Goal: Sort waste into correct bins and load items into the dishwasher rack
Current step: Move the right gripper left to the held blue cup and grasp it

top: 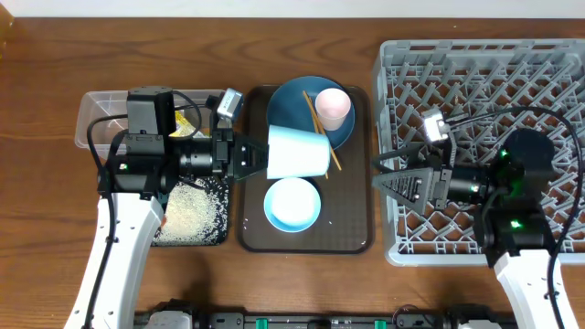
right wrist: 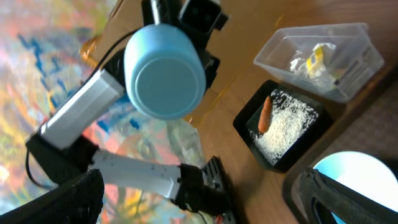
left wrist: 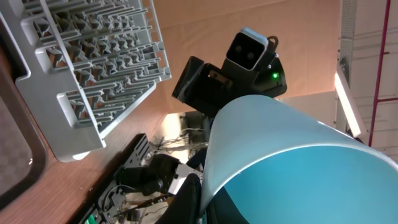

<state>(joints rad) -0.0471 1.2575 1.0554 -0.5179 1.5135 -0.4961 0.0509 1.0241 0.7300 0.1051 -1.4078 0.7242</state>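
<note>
My left pincer [top: 259, 153] is clamped on the light blue cup [top: 298, 152], held sideways at the bowl's [top: 292, 203] twelve o'clock. My right pincer [top: 382, 181] gapes wide, empty, at the rack's [top: 475, 64] nine o'clock edge.

Open gap between blue cup [top: 298, 152] and rack [top: 475, 47]

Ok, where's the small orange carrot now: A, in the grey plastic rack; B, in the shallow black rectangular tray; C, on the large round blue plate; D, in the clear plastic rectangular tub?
B: the small orange carrot lies in the shallow black rectangular tray beside white rice.
</note>
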